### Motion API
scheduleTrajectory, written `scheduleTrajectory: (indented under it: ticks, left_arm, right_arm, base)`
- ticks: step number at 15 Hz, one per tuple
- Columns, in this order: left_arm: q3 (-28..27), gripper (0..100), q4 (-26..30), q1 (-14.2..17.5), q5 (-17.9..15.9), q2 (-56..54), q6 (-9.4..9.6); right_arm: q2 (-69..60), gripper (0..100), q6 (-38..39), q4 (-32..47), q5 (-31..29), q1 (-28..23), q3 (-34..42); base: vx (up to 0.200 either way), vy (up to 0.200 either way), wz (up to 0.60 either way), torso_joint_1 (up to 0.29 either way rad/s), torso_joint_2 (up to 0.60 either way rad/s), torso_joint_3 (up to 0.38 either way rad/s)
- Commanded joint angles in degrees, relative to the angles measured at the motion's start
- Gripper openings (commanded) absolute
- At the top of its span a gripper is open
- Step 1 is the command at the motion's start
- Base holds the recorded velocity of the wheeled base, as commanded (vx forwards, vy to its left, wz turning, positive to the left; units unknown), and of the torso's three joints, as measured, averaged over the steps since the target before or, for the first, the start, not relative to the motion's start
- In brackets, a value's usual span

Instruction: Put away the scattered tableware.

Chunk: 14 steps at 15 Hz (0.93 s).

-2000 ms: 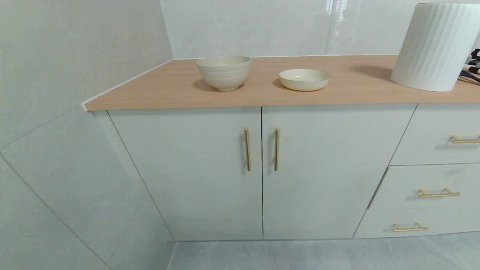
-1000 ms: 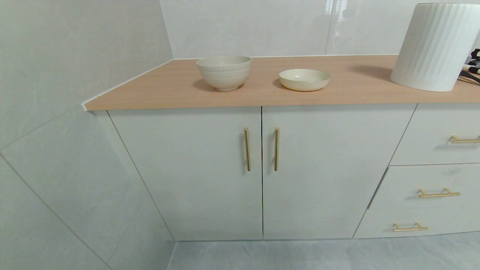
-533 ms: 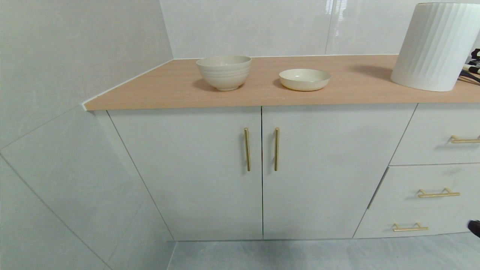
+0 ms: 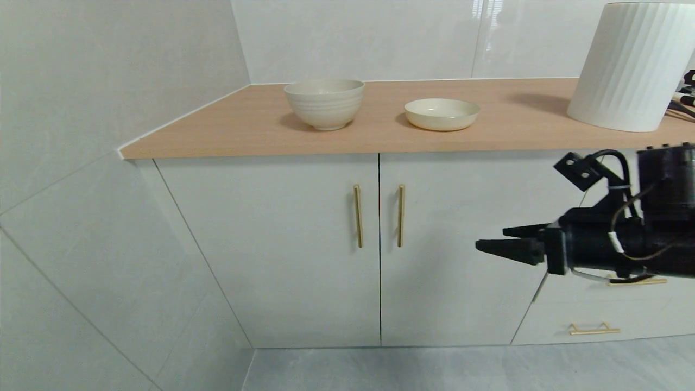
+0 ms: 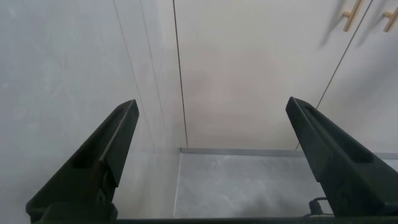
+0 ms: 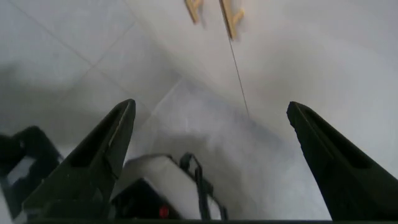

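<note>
The right pincer [image 4: 491,239] has just swung in from the right, fingers spread wide, and now hangs before the shut right cabinet door [image 4: 434,288], pointing toward its handle [image 4: 400,215]. The left pincer [image 5: 210,104] is wide too, low by the cabinet. The ribbed bowl [image 4: 324,103] and shallow dish [image 4: 441,114] stand unmoved, apart, toward the worktop's [image 4: 244,130] left end, so opening the door likely comes first.
</note>
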Motion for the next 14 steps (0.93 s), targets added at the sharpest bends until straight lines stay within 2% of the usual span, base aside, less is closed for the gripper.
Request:
scheduleTrajectory:
  ticks: [1,3,5,9,13,14]
  left_arm:
    - [0.0,100,0.0,0.0,0.0,0.0,-0.02]
    - [0.0,100,0.0,0.0,0.0,0.0,-0.02]
    - [0.0,100,0.0,0.0,0.0,0.0,-0.02]
    - [0.0,100,0.0,0.0,0.0,0.0,-0.02]
    - [0.0,100,0.0,0.0,0.0,0.1,-0.02]
    - [0.0,100,0.0,0.0,0.0,0.1,-0.02]
  right_arm:
    - [14.8,100,6.3,-1.6,0.2,3.3,-11.6]
    - [19.0,100,12.4,-2.2,-0.3,4.9,-18.0]
    - [23.1,100,12.5,-6.3,-2.8,6.2,-20.3]
    - [27.6,100,11.3,-17.5,-6.0,10.3,-16.0]
    - [29.5,100,11.3,-18.6,-6.4,12.0,-16.0]
    - [30.5,100,11.1,-21.5,-8.1,12.0,-15.9]
  base:
    - [0.000,0.000,0.00,0.000,0.00,0.000]
    - [0.000,0.000,0.00,0.000,0.00,0.000]
    - [0.000,0.000,0.00,0.000,0.00,0.000]
    - [0.000,0.000,0.00,0.000,0.00,0.000]
    - [0.000,0.000,0.00,0.000,0.00,0.000]
    - [0.000,0.000,0.00,0.000,0.00,0.000]
